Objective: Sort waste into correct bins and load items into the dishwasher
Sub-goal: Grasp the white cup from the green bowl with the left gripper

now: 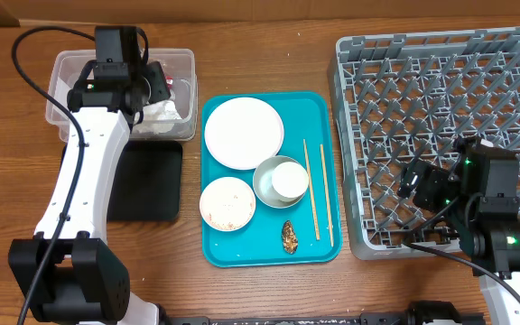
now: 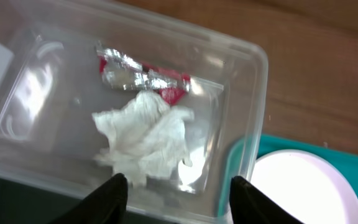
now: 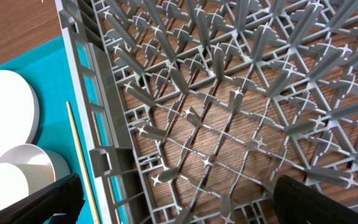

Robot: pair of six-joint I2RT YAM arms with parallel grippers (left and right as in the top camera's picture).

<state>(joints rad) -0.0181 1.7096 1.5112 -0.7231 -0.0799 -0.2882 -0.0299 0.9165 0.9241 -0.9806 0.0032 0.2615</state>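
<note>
You face what looks like a robotics lab bench staged for dish clearing. A wooden worktop (image 1: 242, 289) carries a teal serving tray (image 1: 319, 108) of plates (image 1: 244, 133). A grey dish rack (image 1: 441, 81) sits right of the tray and a clear tub (image 1: 61, 68) left. A white cabled arm (image 1: 88, 171) stands left of the tray, a second arm (image 1: 490, 194) right.
</note>
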